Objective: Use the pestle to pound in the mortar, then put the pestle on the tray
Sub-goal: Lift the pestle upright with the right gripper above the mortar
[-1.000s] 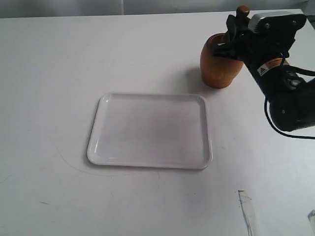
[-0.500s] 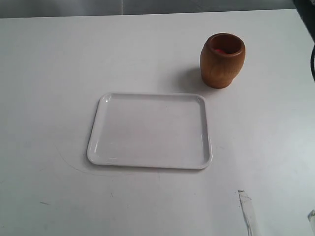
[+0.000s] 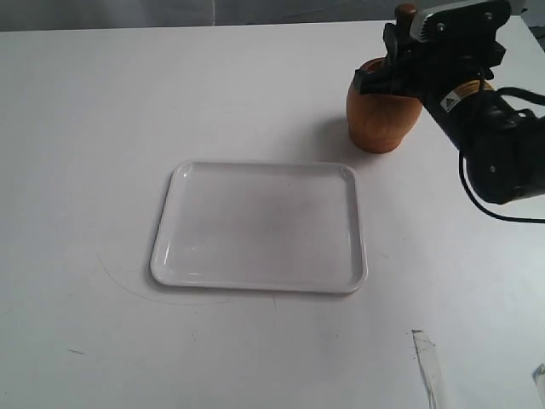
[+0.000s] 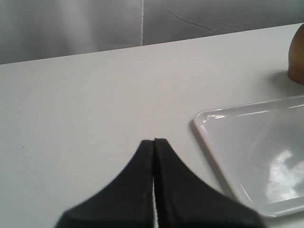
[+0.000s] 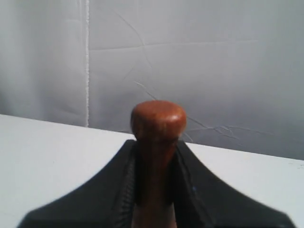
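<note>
The dark reddish-brown wooden pestle (image 3: 406, 13) is back over the barrel-shaped brown wooden mortar (image 3: 379, 119), with the right jaws clamped on it, so I'd guess it's still pounding. The left jaws are pinched together, holding nothing.

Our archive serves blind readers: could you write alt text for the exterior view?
The right gripper holds the pestle upright over the mortar, at the view's upper right. A bare white tray lies in the middle, apart from the mortar.

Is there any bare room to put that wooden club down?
The tray holds nothing, and the table left of it is bare. The only crowded spot is the mortar, where the right gripper clamps the pestle.
</note>
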You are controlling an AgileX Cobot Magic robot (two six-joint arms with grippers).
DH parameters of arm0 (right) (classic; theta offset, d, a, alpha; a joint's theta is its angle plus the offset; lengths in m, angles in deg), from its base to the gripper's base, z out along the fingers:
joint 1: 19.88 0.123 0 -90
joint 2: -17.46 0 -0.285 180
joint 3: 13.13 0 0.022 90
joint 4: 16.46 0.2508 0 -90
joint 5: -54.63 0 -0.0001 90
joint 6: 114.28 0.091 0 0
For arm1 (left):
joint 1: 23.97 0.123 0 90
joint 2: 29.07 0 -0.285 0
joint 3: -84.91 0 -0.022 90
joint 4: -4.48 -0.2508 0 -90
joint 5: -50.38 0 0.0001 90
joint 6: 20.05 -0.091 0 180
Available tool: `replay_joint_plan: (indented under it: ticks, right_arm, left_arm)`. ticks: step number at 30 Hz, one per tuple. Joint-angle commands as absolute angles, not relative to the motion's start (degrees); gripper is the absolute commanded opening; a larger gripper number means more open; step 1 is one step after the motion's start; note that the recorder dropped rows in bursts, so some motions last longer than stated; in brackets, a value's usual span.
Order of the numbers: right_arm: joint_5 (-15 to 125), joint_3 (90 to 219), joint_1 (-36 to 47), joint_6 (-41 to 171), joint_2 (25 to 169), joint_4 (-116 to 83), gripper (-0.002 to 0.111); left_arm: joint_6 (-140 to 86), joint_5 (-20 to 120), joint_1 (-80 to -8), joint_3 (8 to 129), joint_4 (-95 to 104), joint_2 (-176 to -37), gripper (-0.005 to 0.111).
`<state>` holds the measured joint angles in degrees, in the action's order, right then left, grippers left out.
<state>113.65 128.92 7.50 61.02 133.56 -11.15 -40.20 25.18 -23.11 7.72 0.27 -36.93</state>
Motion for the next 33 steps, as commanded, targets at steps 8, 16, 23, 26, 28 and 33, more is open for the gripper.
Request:
replay_joint_plan:
  ticks: [8, 16, 23, 26, 28, 33]
  right_arm:
    - [117.73, 128.56, 7.29, 60.29, 121.08, -12.30, 0.000]
    - [108.59, 132.51, 7.29, 59.73, 106.11, -15.96, 0.000]
    - [106.45, 132.41, 7.29, 58.12, 116.06, -13.93, 0.000]
    - [107.00, 132.41, 7.29, 59.29, 124.31, -13.93, 0.000]
    - [107.00, 132.41, 7.29, 60.71, 129.56, -12.65, 0.000]
    - [107.04, 132.41, 7.40, 61.13, 136.68, -11.76, 0.000]
  left_arm:
    - [-39.73, 25.35, -23.56, 7.69, 0.69, -36.86, 0.000]
    - [-39.73, 25.35, -23.56, 7.69, 0.69, -36.86, 0.000]
    - [-39.73, 25.35, -23.56, 7.69, 0.69, -36.86, 0.000]
    - [-39.73, 25.35, -23.56, 7.69, 0.69, -36.86, 0.000]
    - [-39.73, 25.35, -23.56, 7.69, 0.69, -36.86, 0.000]
    - [-39.73, 25.35, -23.56, 7.69, 0.69, -36.86, 0.000]
